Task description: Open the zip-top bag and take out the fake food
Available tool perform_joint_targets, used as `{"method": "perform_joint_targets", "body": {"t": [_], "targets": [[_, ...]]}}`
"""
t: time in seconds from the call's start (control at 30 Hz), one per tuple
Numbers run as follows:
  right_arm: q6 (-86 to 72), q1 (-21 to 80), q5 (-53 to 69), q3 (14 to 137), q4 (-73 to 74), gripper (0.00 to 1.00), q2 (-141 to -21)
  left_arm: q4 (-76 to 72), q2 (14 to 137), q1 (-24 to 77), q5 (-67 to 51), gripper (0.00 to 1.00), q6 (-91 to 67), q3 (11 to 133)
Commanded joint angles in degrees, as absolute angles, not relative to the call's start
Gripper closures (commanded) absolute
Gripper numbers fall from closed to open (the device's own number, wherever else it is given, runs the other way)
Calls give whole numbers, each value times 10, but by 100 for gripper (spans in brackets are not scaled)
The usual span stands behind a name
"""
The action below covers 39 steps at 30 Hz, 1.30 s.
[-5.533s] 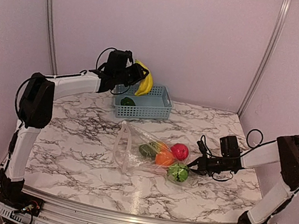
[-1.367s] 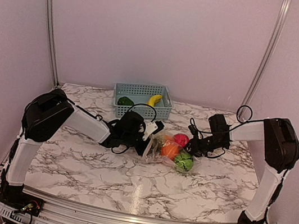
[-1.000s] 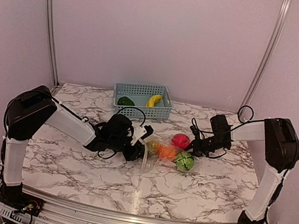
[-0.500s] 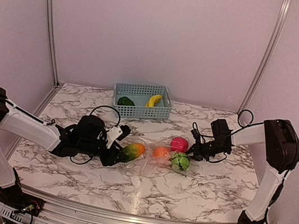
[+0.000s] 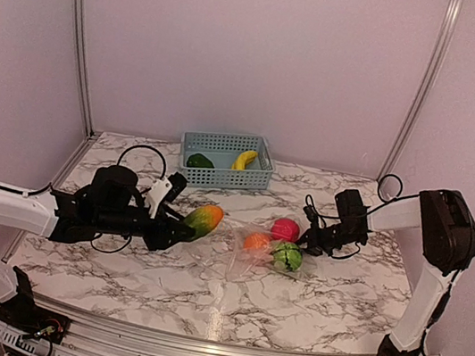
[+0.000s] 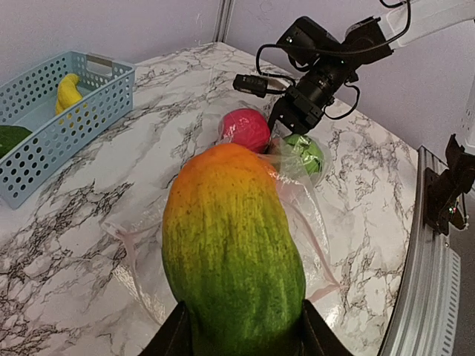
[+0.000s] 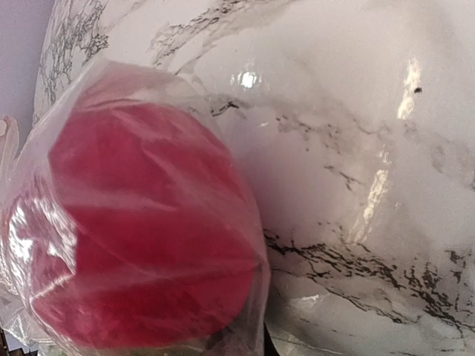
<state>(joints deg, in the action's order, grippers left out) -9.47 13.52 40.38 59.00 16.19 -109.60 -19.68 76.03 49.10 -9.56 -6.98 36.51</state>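
Left hand [image 5: 178, 223] gripping one fruit [image 5: 203, 220], three bagged

no words, numbers, labels or signs can be read on anything in these pictures; none of the things shows any writing.

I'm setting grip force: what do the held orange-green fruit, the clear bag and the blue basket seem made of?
The orange-green fruit looks like hard plastic: smooth, semi-gloss skin, painted colour fade. The zip-top bag is thin clear plastic film, creased and glinting. The basket seems moulded light blue plastic, matte, with rows of holes.
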Motion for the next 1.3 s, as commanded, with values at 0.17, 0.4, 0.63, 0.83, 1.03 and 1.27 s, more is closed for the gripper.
{"method": "perform_joint_targets", "body": {"t": [0.17, 0.4, 0.63, 0.83, 1.03, 1.27], "targets": [[-81, 129, 387, 598, 170, 100, -1095, -122, 827, 411, -113, 72, -157, 550], [-82, 129, 393, 595, 166, 100, -1090, -14, 1017, 349, -79, 72, -202, 826], [-83, 129, 401, 595, 164, 100, -1085, 106, 1203, 293, -56, 71, -240, 1068], [-86, 129, 407, 587, 160, 100, -1079, 146, 1308, 256, -82, 70, -269, 1189], [-90, 130, 417, 578, 151, 100, -1078, 138, 1354, 232, -92, 67, -307, 1215], [-92, 132, 424, 578, 149, 100, -1078, 143, 1396, 219, -128, 52, -325, 1260]]}}
